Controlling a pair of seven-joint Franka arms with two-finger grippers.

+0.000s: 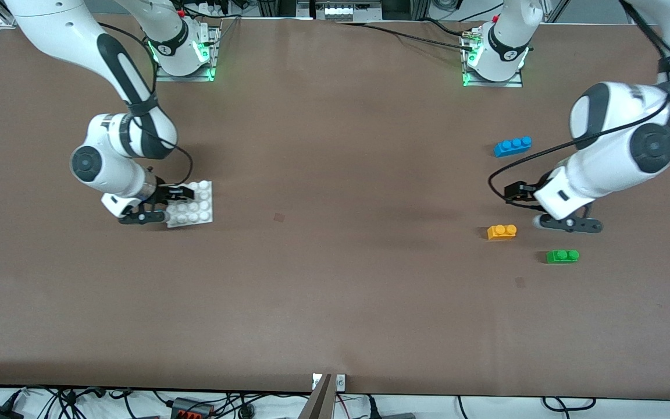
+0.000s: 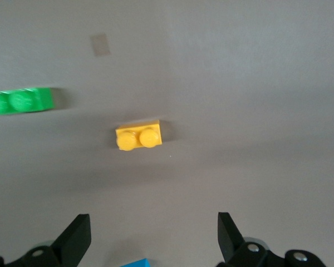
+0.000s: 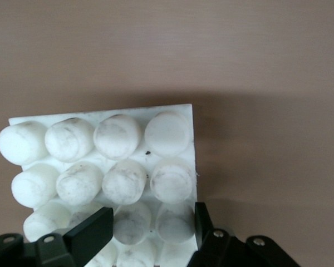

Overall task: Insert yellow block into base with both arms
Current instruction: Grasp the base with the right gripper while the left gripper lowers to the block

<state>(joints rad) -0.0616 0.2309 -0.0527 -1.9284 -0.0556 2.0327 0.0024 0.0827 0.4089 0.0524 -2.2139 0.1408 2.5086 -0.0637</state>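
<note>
base (image 1: 195, 205) lifted off table (image 1: 335, 262) at right arm's end, right gripper (image 1: 163, 205) straddling its edge, yellow block (image 1: 502, 231) at left arm's end, between two other bricks, left gripper (image 1: 544, 205) beside it

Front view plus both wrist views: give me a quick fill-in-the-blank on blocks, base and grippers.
1. The right gripper has its fingers around an edge of the ____.
2. The left gripper is ____ and holds nothing.
3. The yellow block lies nearer the front camera than the ____ block.
Missing: base; open; blue
</note>
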